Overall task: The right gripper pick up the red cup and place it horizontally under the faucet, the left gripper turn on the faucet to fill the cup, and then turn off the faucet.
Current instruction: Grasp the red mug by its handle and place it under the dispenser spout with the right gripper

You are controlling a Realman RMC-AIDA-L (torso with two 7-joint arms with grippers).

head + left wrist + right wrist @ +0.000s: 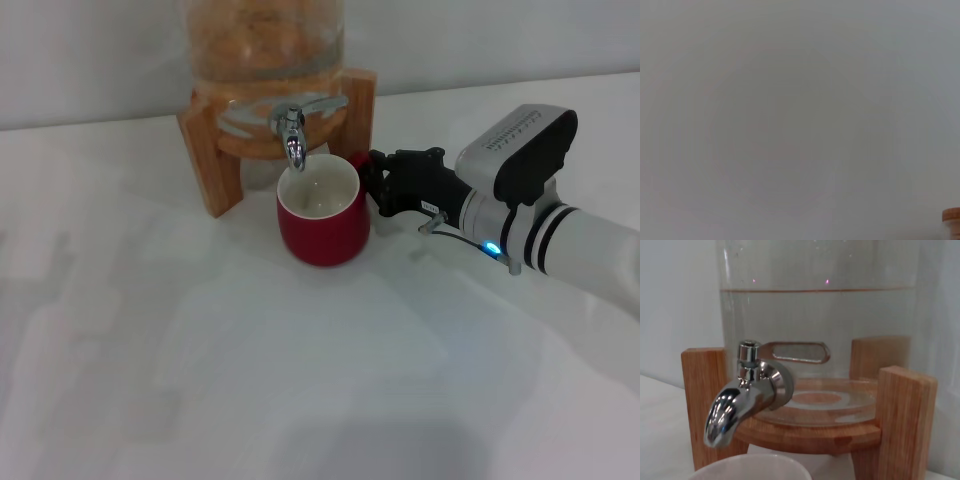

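Note:
The red cup stands upright on the white table, its white inside open just below the spout of the chrome faucet. My right gripper reaches in from the right and is shut on the cup's handle side. The right wrist view looks straight at the faucet and its flat lever handle, which lies sideways against the glass. The cup's white rim shows at that picture's lower edge. No water is running. The left gripper is out of view.
The glass dispenser sits on a wooden stand at the back of the table, close to the wall. The left wrist view shows a plain grey surface and a corner of wood.

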